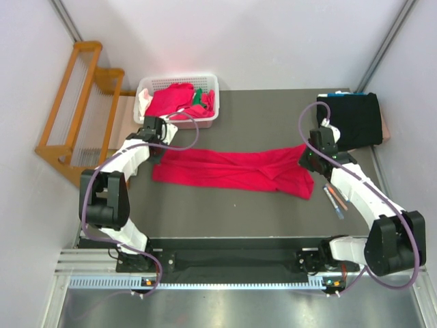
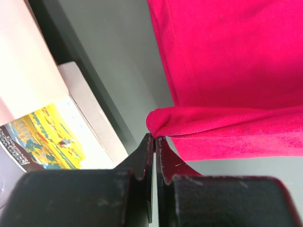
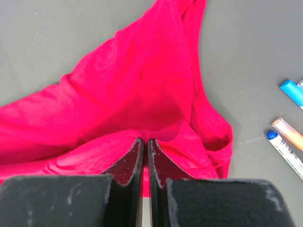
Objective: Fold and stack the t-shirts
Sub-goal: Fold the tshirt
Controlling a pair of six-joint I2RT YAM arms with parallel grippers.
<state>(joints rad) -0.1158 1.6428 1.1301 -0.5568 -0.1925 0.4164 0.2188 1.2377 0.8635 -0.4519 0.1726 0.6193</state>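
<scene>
Lying stretched on the worktop [image 1: 259,116] just in front of the white basket [image 1: 146,86], a red t-shirt [image 1: 232,171] is pinched at its left end by the closed left fingers [image 2: 150,144] and at its right end by the closed right fingers [image 3: 140,144].

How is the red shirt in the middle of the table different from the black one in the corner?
The red t-shirt is bright red; the black t-shirt is black. The red one lies stretched long across the table; the black one sits compact at the far right corner. The left gripper and right gripper each pinch the red one; no gripper touches the black one. Both are cloth.
</scene>
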